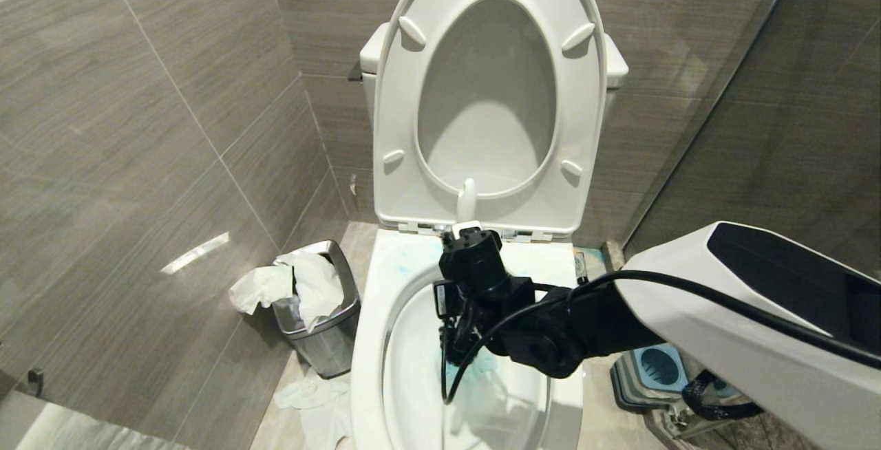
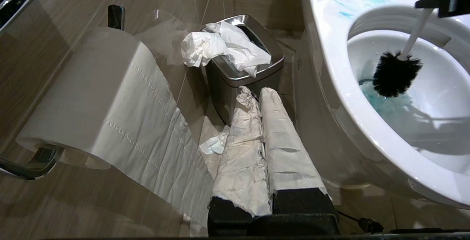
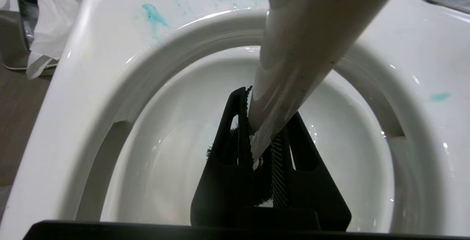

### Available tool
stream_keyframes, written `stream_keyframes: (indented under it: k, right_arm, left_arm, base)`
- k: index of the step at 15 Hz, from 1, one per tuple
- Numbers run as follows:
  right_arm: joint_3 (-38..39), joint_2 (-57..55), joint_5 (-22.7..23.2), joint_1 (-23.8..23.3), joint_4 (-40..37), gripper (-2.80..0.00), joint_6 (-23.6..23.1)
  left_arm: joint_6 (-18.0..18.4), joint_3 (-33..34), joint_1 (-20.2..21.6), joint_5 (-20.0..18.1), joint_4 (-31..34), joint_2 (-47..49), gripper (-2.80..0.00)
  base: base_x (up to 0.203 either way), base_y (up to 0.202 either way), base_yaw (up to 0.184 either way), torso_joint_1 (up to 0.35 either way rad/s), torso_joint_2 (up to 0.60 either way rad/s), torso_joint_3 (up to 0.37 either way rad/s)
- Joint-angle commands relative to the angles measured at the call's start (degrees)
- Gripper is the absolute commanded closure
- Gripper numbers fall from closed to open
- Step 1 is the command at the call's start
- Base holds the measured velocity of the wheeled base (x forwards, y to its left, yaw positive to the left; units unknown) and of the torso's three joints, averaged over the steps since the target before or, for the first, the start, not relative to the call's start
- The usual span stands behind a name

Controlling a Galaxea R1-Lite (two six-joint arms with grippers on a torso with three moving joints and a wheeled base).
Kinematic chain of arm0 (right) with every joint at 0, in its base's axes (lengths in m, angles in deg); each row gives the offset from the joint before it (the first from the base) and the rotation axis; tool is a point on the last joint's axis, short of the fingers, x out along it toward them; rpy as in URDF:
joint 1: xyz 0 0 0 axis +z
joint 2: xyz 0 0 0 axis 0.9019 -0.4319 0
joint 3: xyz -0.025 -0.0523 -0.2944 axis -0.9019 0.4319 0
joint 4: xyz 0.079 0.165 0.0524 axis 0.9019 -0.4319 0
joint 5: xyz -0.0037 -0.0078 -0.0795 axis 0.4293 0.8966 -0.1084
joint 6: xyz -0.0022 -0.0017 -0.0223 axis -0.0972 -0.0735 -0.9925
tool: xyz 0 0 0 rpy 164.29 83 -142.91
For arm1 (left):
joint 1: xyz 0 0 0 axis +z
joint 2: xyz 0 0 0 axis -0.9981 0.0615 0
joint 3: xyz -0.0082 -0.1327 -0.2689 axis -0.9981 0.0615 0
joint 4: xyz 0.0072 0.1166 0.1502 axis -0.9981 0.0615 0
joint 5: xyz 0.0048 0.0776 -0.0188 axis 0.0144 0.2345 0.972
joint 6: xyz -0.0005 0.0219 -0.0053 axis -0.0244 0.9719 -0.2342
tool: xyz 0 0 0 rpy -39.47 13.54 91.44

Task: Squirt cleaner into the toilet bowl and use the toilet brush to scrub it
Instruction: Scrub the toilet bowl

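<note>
Right gripper (image 3: 262, 148) was clamped narrow on the toilet brush (image 2: 394, 73), whose black head sat low inside the toilet bowl (image 1: 372, 312) against cloudy blue cleaner (image 2: 383, 102). Further back, turquoise smears marked the rim below the raised seat (image 1: 399, 113). Beside the steel waste bin (image 2: 235, 73), the left gripper (image 2: 259, 97) sat pinched together, holding nothing.

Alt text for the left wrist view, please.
The toilet brush, its black head down inside the toilet bowl, touches blue cleaner. Beside the bowl stands a steel bin stuffed with paper; the paper-wrapped left gripper is shut.
</note>
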Motion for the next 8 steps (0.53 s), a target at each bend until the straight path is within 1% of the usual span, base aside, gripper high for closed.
stream_keyframes:
  k: [1,4,8]
  right_arm:
    - [-3.3,-5.1,-0.2,0.0,0.3,0.0,0.1]
    - [-5.3,-7.4,-0.2,0.0,0.3,0.0,0.1]
    - [-5.5,-3.7,-0.4,0.2,0.0,0.0,-0.7]
  left_arm:
    - [0.0,0.0,0.0,0.0,0.0,0.0,0.0]
    - [0.0,0.0,0.0,0.0,0.0,0.0,0.0]
    - [0.0,0.0,0.0,0.0,0.0,0.0,0.0]
  base:
    - [0.0,0.0,0.0,0.0,0.0,0.0]
    - [0.0,0.0,0.0,0.0,0.0,0.0]
    - [0.0,0.0,0.0,0.0,0.0,0.0]
